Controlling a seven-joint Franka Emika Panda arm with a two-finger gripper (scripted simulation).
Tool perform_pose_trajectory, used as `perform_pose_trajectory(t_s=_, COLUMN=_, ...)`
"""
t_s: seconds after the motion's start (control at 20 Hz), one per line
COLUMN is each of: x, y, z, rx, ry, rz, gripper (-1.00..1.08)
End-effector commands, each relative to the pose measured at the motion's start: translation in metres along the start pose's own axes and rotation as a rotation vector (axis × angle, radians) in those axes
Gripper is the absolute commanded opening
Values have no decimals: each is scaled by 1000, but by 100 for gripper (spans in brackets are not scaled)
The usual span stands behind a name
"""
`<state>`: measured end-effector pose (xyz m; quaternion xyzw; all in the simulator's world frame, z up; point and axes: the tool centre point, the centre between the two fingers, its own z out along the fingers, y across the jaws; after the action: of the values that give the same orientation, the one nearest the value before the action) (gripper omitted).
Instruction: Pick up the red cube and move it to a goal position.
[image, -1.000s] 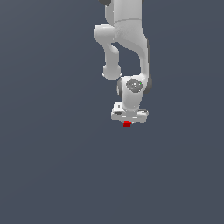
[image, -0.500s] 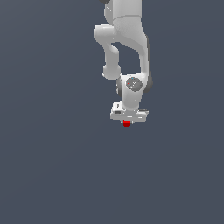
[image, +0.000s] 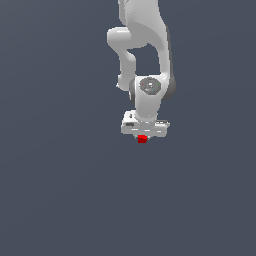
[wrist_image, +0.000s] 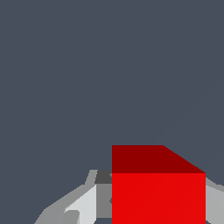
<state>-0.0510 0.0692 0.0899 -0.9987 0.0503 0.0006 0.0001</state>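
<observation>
While the gripper (image: 143, 136) is clenched on the cube (image: 142, 139) at frame centre, it can carry it goalward.

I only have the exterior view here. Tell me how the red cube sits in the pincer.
Observer: In the wrist view the red cube fills the space between the fingers, one grey finger on each side.
Operator: Say whether the pads touch it.
Observer: The cube's faces meet the finger on each side with no gap that I can see, so it looks clamped.
Operator: Report anything beyond the cube.
Observer: Only plain dark grey background shows there; no goal marker is visible.
Operator: Match it to my view.
Observer: That is the red speck just under the white pincer.
</observation>
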Motion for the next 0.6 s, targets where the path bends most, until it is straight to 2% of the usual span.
perform_pose_trajectory(t_s=0.0, x=10, y=7, z=-22, rx=0, ry=1, rz=0, gripper=-100)
perform_pose_trajectory(t_s=0.55, x=61, y=39, z=-126, rx=1, ry=1, rz=0, gripper=-100)
